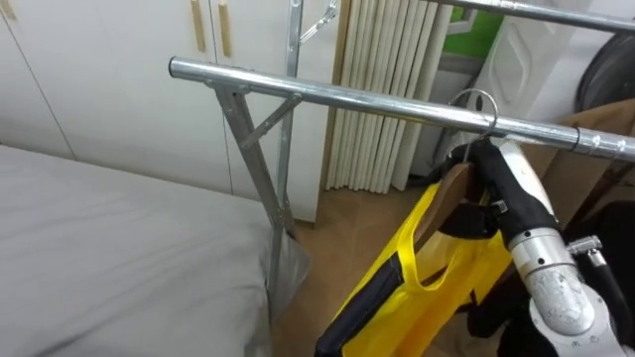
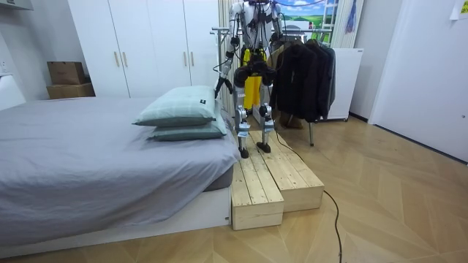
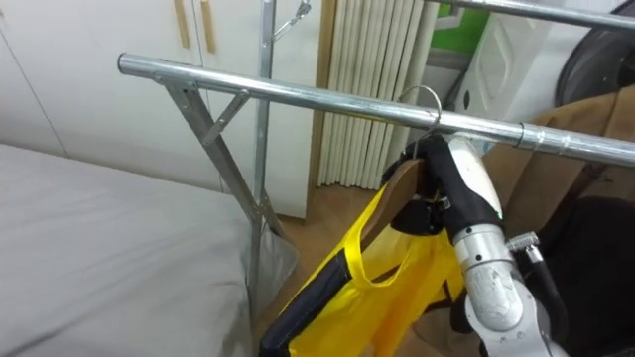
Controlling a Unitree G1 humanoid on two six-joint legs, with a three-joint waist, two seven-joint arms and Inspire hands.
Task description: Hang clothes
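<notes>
The robot stands on a wooden platform (image 2: 272, 183) at the side of the bed (image 1: 99, 248), facing the clothes rack, which puts the rail (image 1: 327, 94) within reach of a raised arm. The right hand (image 1: 474, 157) is up just under the rail, and as far as the eye views show, its dark fingers are wrapped around the neck of a wooden hanger (image 1: 448, 193). Gripping there, right below the hook (image 1: 480, 100), probably gives the best control over where the hook goes. The hook curves over the top of the rail but is still held a little above it, so the hanging looks nearly done, with only the lowering and release left. The yellow garment (image 1: 417, 288) drapes from the hanger and falls freely below the rail, beside the dark coats (image 2: 307, 73) already on the rack. The left hand (image 2: 218, 86) hangs low at the robot's side, at the room view's left, too small to tell its state.
</notes>
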